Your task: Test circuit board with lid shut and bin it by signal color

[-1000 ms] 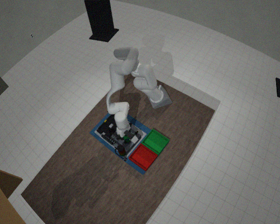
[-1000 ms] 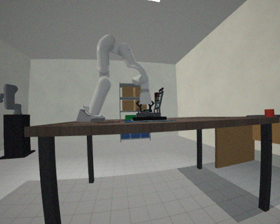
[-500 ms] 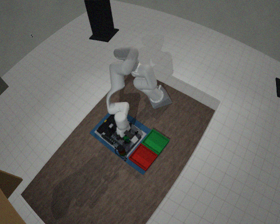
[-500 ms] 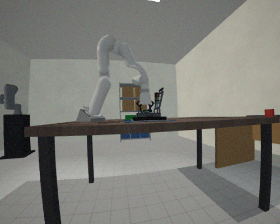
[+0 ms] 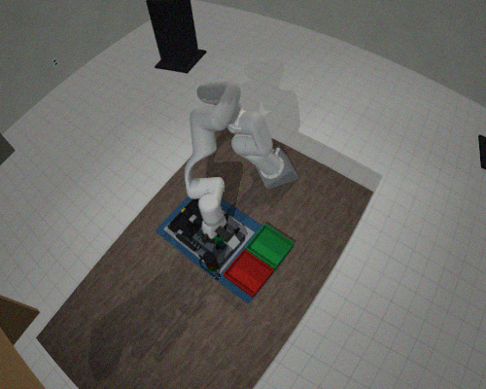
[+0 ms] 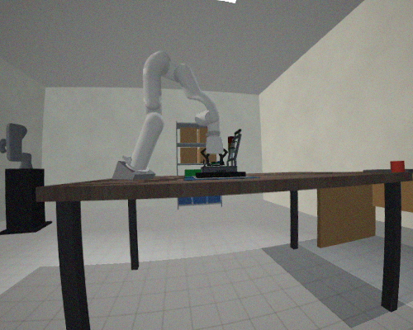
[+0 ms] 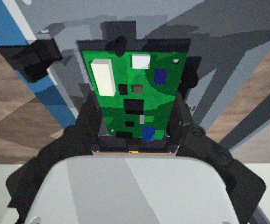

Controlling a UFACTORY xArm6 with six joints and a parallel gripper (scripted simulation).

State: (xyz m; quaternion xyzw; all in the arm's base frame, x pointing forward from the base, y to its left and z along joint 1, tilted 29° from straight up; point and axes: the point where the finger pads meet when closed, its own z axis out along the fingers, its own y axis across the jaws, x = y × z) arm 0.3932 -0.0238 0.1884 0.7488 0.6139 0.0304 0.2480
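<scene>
- Looks like the seating step, right at the tester; next calls for settling the board flat over both pins, then letting go and lifting clear before any lid press.
- Wrist view, far left: see the latch hook [image 7: 31, 60], chunky, matte black, standing off the board's side.
- Next, see the white connector [image 7: 103, 77], a smooth oblong block near one corner of the board; seems turned toward the lone-post end, as needed.
- Middle: find the board [image 5: 220, 241] [image 6: 215, 163] [image 7: 158, 102] face up over the tester [image 5: 221, 252] [image 6: 219, 169], glossy green, rectangular, dotted with black, blue and white square parts. Cannot tell if fully down on the pins, both hidden.
- Either side of it: see the gripper [image 5: 218, 238] [image 6: 215, 162] [image 7: 134, 100] spread wide, dark angular fingers flanking the long edges. Cannot tell whether pinching the board or merely straddling it.
- Could ride up on a pin or drag off the posts if released tilted.
- Exterior view, right of the gripper: see the lid [image 6: 235, 148] raised, a dark slatted frame; must stay clear of the wrist.
- Top view, onward right: see the signal tower [image 5: 210, 262] [image 6: 230, 140], cylindrical, no result readable; then the red bin [image 5: 249, 273] and green bin [image 5: 270, 246], shallow, boxy, plastic-looking, both upright.
</scene>
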